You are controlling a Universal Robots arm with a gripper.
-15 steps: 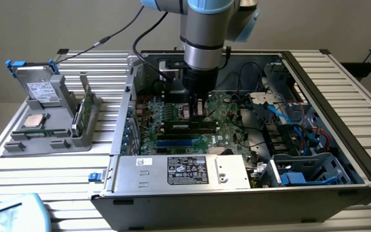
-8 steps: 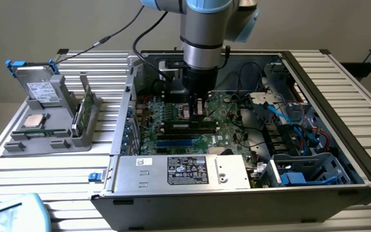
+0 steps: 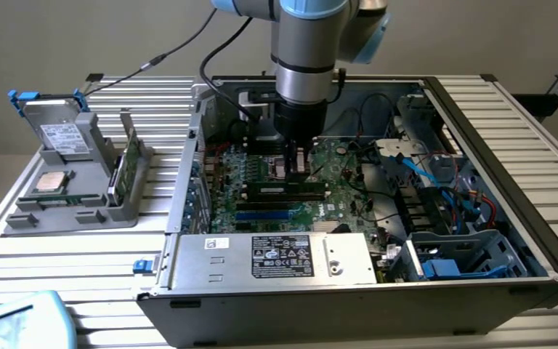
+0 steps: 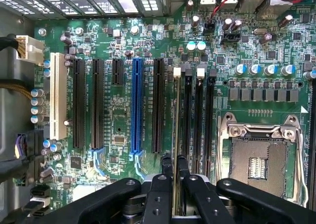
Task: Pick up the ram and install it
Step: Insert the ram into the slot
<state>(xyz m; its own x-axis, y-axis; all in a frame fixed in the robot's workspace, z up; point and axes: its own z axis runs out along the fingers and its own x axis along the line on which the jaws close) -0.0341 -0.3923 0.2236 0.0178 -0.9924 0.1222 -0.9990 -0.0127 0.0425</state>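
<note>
Tool (image 4: 175, 188) pinched nearly closed on the ram (image 4: 176, 135), a long thin green circuit-board stick seen edge-on in the wrist view, caught between two black matte fingers (image 4: 159, 194). The stick's long axis runs straight out ahead of the tool and in line with the row of long black plastic memory slots (image 4: 198, 120). It stands on edge directly under the tool, right over or in the slot nearest the black expansion connectors. Its far end is at a small white latch (image 4: 177, 71). How deep it is seated cannot be told. In the exterior view the tool (image 3: 296, 169) points down into the open grey metal computer case (image 3: 511, 131), and the ram (image 3: 281, 191) shows just beneath it as a dark flat bar with chips. The green glossy motherboard (image 4: 118, 120) lies below, crowded with small parts. A blue plastic slot (image 4: 137, 105) runs parallel to the stick off to one side of the tool, and a square silver metal processor socket (image 4: 256, 155) lies on the other side. The case stands on a ribbed aluminium table (image 3: 75, 254).
</note>
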